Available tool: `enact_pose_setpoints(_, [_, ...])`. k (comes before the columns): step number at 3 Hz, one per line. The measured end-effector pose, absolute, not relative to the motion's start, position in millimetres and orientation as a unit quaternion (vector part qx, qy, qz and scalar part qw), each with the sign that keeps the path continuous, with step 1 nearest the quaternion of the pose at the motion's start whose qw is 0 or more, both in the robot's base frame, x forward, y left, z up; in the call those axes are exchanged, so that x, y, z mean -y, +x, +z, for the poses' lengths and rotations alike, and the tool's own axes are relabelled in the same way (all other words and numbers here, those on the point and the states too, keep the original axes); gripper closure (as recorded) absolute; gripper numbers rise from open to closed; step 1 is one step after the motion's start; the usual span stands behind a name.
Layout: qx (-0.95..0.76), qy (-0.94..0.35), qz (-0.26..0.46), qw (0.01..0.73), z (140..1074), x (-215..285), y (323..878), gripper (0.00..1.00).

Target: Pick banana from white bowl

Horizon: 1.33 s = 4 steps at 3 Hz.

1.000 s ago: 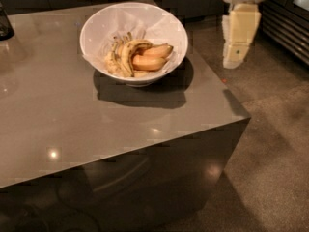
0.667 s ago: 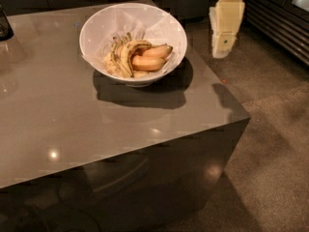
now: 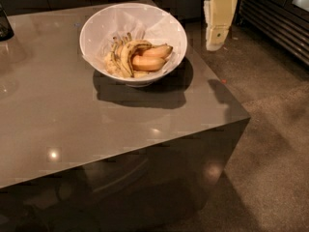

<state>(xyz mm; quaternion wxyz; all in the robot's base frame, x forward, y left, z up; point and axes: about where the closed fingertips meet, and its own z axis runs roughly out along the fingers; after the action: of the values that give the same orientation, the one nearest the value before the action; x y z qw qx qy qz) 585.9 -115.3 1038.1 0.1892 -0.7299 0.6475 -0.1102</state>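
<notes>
The white bowl [image 3: 96,30] sits on the grey table toward its far right. Inside lie several bananas. The long, curved, speckled yellow banana [image 3: 126,57] lies in the middle left of the bowl, beside two shorter orange-yellow bananas [image 3: 148,62]. My gripper [image 3: 216,37] hangs at the top right, beyond the table's right edge, to the right of the bowl and above its rim level. It holds nothing that I can see.
The grey table [image 3: 72,124] has its right edge and front corner close to the bowl. A dark object [image 3: 5,25] stands at the far left edge. A dark slatted panel [image 3: 280,28] runs along the right, above the speckled floor.
The gripper has moved left toward the bowl over the last second. The bowl and bananas have not moved.
</notes>
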Motion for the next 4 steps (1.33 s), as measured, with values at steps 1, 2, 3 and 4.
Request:
enact_pose_setpoints(1, [-0.616,-0.758,-0.116,0.181,1038.5,97.8,612.5,0.00])
enact_pose_setpoints(2, [-0.583,-0.784,-0.120,0.176,1038.6,77.8,637.8,0.00])
enact_pose_setpoints(3, [-0.553,-0.805,-0.131,0.170,1036.7,55.1,658.2,0.00])
enact_pose_setpoints(4, [-0.549,-0.803,-0.138,0.187,1039.7,49.0,666.8,0.00])
